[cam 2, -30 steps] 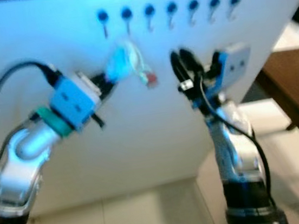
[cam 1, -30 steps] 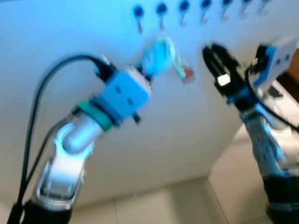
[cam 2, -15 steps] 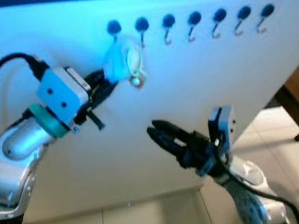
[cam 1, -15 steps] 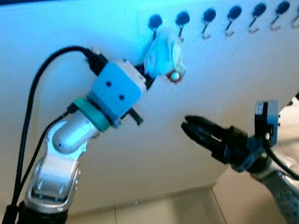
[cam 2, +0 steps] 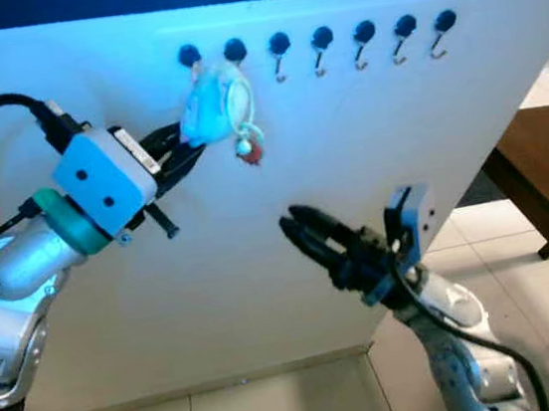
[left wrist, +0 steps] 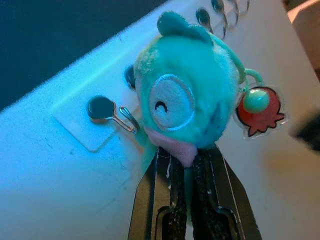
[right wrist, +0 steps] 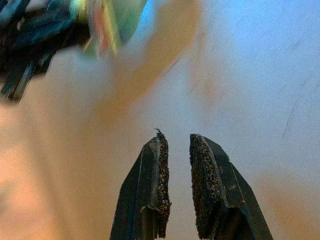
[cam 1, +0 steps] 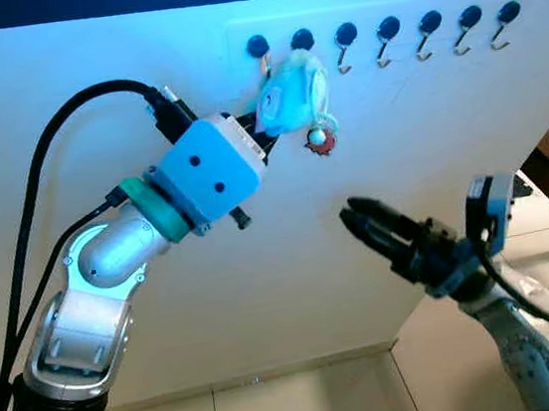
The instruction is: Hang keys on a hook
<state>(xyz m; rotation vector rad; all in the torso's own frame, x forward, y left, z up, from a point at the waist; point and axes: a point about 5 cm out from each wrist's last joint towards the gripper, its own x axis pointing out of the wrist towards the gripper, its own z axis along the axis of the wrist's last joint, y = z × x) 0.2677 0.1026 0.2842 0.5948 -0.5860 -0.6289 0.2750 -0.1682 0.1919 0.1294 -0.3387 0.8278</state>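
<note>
- Left gripper point(left wrist: 184, 165) clamps its jaws on the plush keys point(cam 1: 289, 95), pressed against the hooks point(cam 1: 389, 35), over the second hook from the left.
- Right gripper point(cam 1: 364, 222) hangs below the hooks, jaws slightly parted, holding nothing.

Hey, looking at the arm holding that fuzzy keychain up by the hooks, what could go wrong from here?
The left end effector grips only the bottom of the round teal plush keychain, which covers the second black-capped wall hook, so its loop may miss the hook. Letting go too early would probably drop it. The small red charm dangles loose and could snag. The right end effector hovers just below, risking a bump.
</note>
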